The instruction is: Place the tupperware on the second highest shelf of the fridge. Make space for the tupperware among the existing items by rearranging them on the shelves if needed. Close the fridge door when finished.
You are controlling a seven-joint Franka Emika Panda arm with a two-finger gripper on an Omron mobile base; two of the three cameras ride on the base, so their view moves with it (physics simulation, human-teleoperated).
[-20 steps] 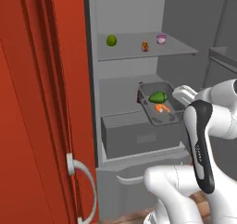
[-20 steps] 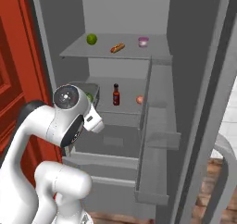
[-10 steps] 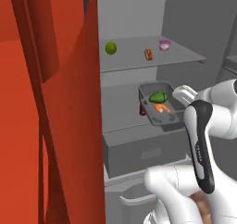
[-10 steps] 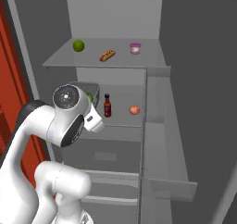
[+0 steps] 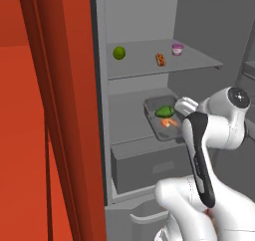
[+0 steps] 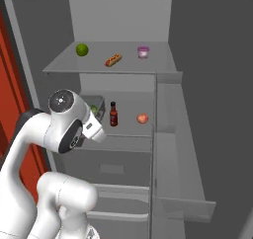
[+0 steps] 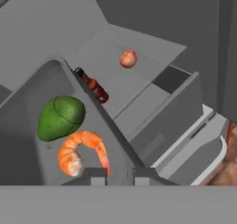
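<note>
1 tupperware (image 7: pixel 55 126), 1 avocado (image 7: pixel 61 117), 1 shrimp (image 7: pixel 79 151)

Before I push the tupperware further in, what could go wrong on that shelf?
The bottle stands right beside the tupperware wall; sliding sideways could tip it. The round fruit sits loose further along the second highest shelf and might roll if the bottle falls. The gripper pinches only the container's rim, so the avocado and shrimp load could tilt it.
</note>
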